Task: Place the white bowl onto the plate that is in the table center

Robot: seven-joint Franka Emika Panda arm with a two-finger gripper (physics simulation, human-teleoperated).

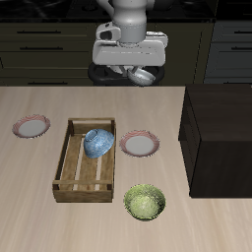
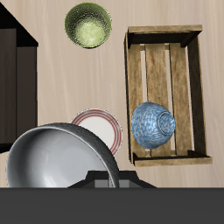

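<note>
The arm reaches forward from the back of the table and hangs high above it, with the wrist turned down. The gripper (image 1: 144, 75) is closed on the white bowl (image 1: 144, 76), which it holds up in the air. In the wrist view the bowl (image 2: 61, 157) sits tilted, just before the camera.

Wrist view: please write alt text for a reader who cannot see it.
The gripper holds the white bowl high above the table, partly covering the pink-rimmed plate below. Beside the plate a wooden crate holds a blue patterned bowl; a green bowl sits farther off.
</note>
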